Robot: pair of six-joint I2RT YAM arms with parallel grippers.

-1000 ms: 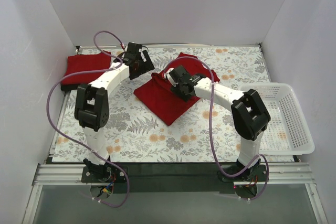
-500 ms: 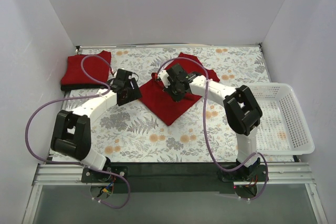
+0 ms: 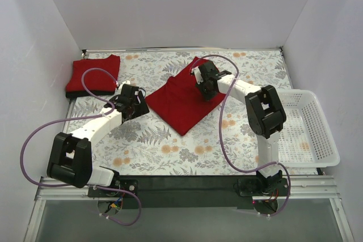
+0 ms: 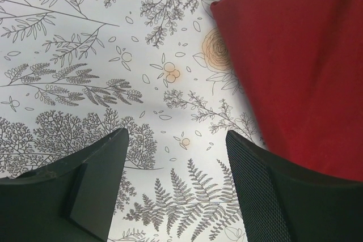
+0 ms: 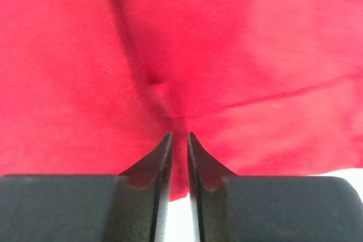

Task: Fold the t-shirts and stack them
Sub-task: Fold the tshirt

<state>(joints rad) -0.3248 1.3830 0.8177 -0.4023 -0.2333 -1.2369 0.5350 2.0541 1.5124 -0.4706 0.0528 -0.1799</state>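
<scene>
A red t-shirt point(image 3: 178, 103) lies partly folded on the flowered tablecloth, mid-table. My right gripper point(image 3: 205, 85) sits over its back right part, and in the right wrist view its jaws point(image 5: 178, 135) are slightly open over the red cloth point(image 5: 170, 55). My left gripper point(image 3: 136, 105) is low beside the shirt's left corner. It is open with only tablecloth between its fingers point(image 4: 176, 135), and the shirt's edge point(image 4: 300, 66) lies just to the right of them. A folded red t-shirt point(image 3: 93, 73) rests at the back left on a black one point(image 3: 85, 93).
A white lattice basket point(image 3: 309, 131) stands at the table's right edge, beside the right arm. White walls close in the back and both sides. Purple cables loop off both arms above the cloth.
My left arm has swung forward from the back-left stack and down to the shirt's left corner. My right gripper has narrowed its jaws and shifted toward the back right.
</scene>
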